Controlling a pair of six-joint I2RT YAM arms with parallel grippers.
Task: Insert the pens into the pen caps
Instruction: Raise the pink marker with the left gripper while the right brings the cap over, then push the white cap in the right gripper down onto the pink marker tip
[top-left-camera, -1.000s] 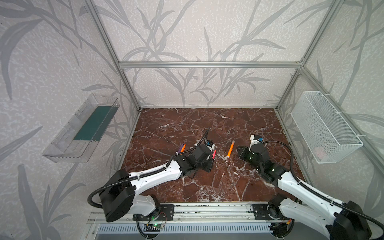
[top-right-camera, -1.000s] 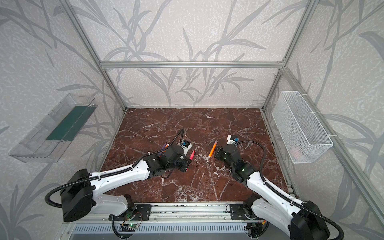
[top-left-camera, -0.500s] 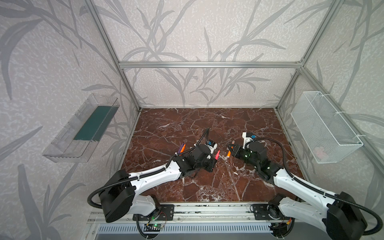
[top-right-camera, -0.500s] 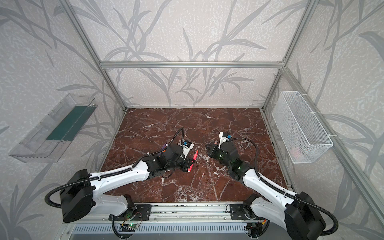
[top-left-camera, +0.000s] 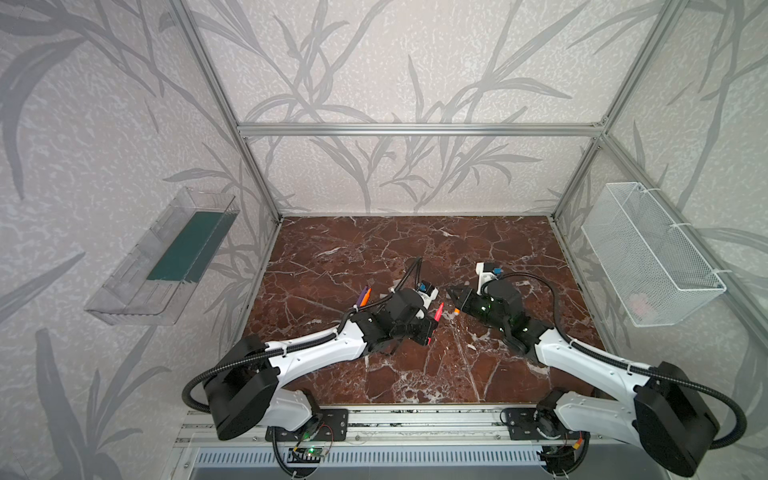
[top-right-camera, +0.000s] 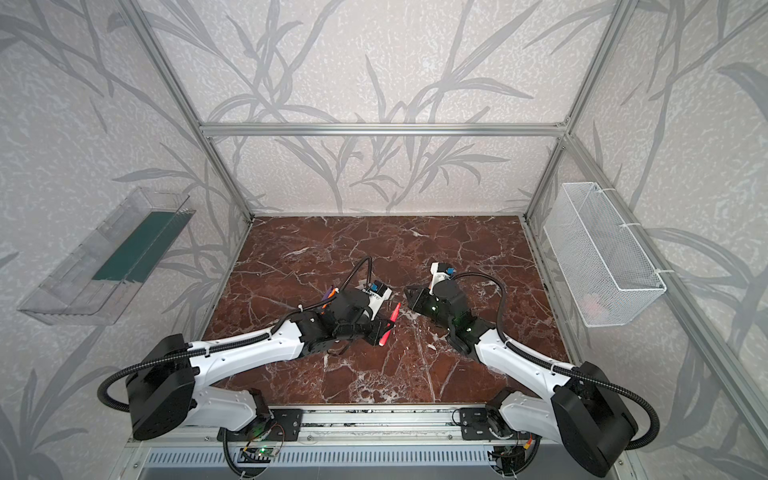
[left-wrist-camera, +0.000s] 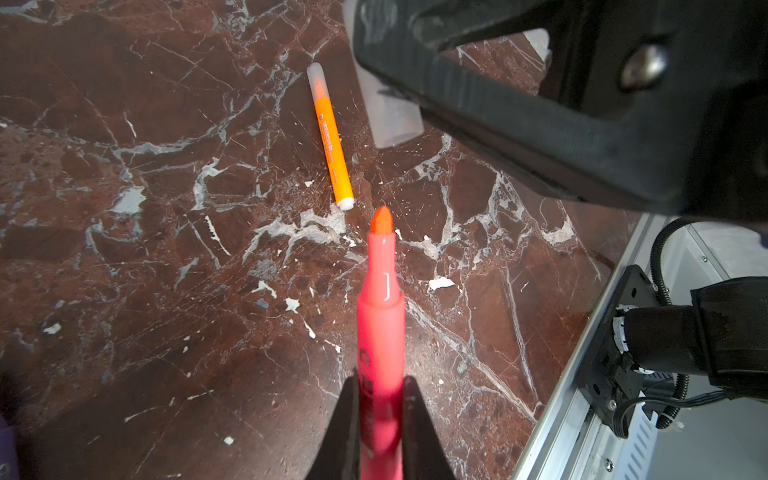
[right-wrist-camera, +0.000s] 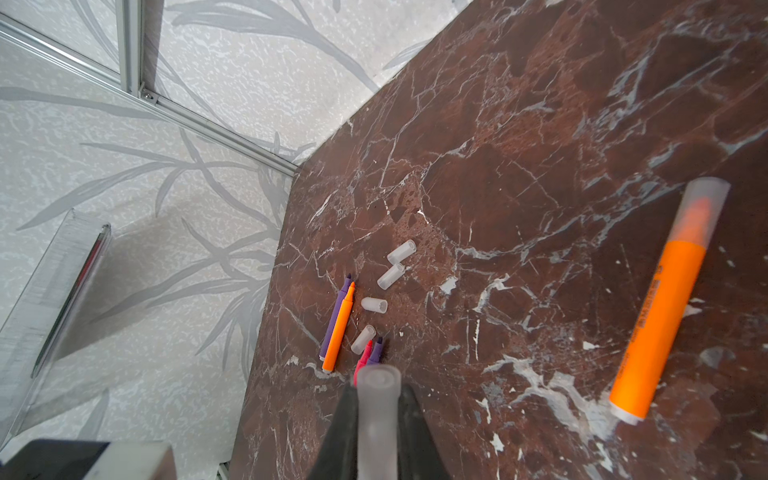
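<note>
The capped orange pen (left-wrist-camera: 330, 141) lay flat on the marble table (top-left-camera: 374, 249), and every place here is told from it. The left gripper (left-wrist-camera: 380, 382) was clamped narrow on a pink-red pen (left-wrist-camera: 380, 311); in the left wrist view its bare tip showed just beside the capped orange pen's white end plug, though its height above the marble could not be told. The right gripper (right-wrist-camera: 378, 388) was pinched tight on a translucent cap (right-wrist-camera: 378, 415), which hung over the capped end of the capped orange pen; cap and pink-red tip were near each other but apart.

A second before, the right gripper had stood to the right of the capped orange pen, which then showed whole in both top views; since then it had swung across that pen toward the left gripper, leaving only a sliver of orange visible; the left gripper had barely shifted, and both grips were unchanged.

Well apart from the capped orange pen, beyond the left arm, a purple pen (right-wrist-camera: 334, 316) and an uncapped orange pen (right-wrist-camera: 340, 328) lay side by side, touching; four loose caps (right-wrist-camera: 390, 276) lay near them.
</note>
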